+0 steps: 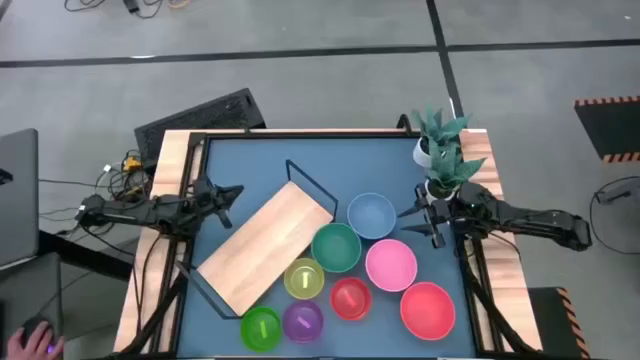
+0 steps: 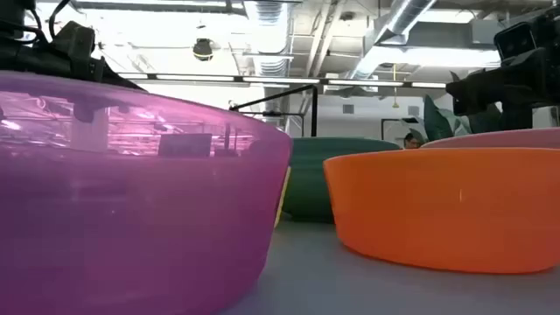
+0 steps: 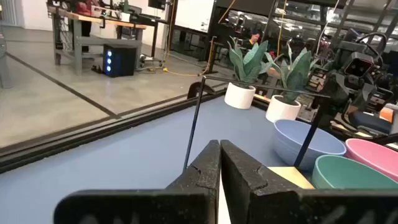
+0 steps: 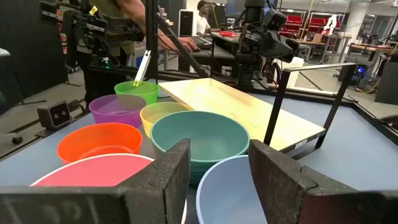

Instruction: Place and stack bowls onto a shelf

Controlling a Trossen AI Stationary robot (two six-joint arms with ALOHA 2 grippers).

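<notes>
Blue tabletop (image 1: pixel 250 170) is shared by shelf (image 1: pixel 265 248) and bowls (image 1: pixel 340 275); left gripper (image 1: pixel 228 196) is pressed together, right gripper (image 1: pixel 425 222) is spread apart.

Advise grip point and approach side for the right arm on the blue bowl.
Take the blue bowl by its rim, on the edge facing the right gripper, coming from above with one finger inside and one outside. It sits upright and open, its wall thin; the dark green bowl and the shelf crowd the other sides. The gripper is open.

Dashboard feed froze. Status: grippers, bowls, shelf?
Left gripper shut, right gripper open, both empty. All eight bowls on table, blue bowl nearest right gripper. Shelf bare. Nothing blocking.
</notes>
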